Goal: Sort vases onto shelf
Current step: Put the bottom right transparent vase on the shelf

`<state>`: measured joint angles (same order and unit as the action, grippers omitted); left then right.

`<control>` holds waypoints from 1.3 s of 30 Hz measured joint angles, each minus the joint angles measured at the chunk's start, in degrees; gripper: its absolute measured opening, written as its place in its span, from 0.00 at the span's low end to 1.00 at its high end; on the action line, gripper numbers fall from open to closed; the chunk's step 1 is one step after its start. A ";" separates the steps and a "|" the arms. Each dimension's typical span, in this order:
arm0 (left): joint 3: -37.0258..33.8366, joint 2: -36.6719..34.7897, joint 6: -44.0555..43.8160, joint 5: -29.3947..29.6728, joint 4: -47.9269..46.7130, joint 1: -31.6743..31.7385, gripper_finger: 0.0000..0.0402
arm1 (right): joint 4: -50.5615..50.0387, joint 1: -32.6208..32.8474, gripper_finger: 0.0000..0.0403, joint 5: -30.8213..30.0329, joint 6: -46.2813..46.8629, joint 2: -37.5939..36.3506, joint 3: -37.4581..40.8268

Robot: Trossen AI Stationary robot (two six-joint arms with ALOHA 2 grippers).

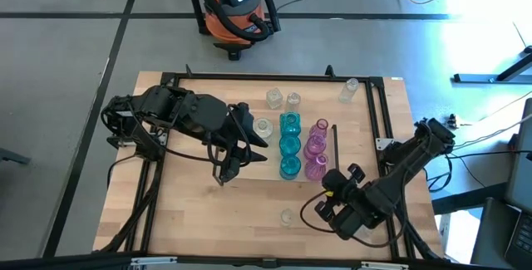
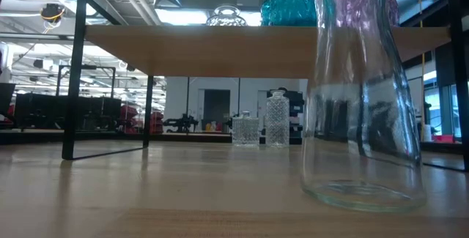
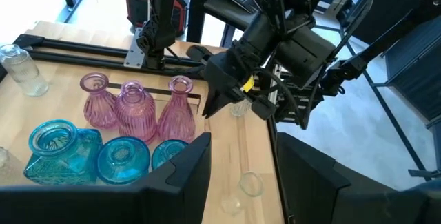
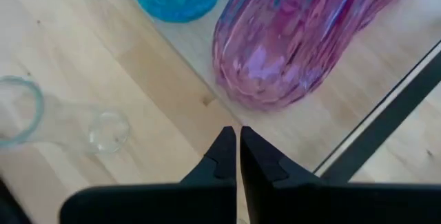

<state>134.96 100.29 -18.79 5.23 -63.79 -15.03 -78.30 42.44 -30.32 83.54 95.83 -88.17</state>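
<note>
The shelf (image 2: 249, 47) stands mid-table. On it are three teal vases (image 1: 289, 145) in a row, three pink vases (image 1: 316, 149) beside them, and a clear round vase (image 1: 263, 126). Another clear vase (image 1: 287, 217) stands upright on the table near the front edge, and looms close in the low view (image 2: 363, 121). My left gripper (image 1: 231, 160) is open and empty, left of the teal row; its fingers (image 3: 186, 172) stand partly apart. My right gripper (image 1: 331, 182) is shut and empty, its tips (image 4: 234, 141) just off the nearest pink vase (image 4: 289, 45).
Three more clear vases (image 1: 273, 98) (image 1: 293, 100) (image 1: 349, 90) stand on the table at the far edge behind the shelf. Black rails (image 1: 378, 112) frame the tabletop. Bare wood lies front left (image 1: 208, 220). An orange vacuum (image 1: 237, 4) stands on the floor beyond.
</note>
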 joint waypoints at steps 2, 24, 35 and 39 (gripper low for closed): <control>0.00 0.00 0.00 -0.02 -0.02 0.00 0.39 | -1.16 -0.02 0.00 0.34 0.03 0.00 -1.31; 0.00 0.00 2.36 0.17 -1.99 0.02 0.39 | -11.48 19.60 0.26 29.67 38.64 -3.02 -1.61; 0.00 0.00 2.95 -0.35 -1.97 1.05 0.39 | 2.78 20.13 0.51 33.49 43.94 -3.06 10.58; 0.00 0.00 2.91 -0.48 -1.97 0.93 0.39 | 7.59 20.17 0.48 35.05 44.18 -3.38 14.38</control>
<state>134.96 100.29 -15.87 4.75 -65.76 -14.09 -70.71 62.61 4.73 127.72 92.45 -73.80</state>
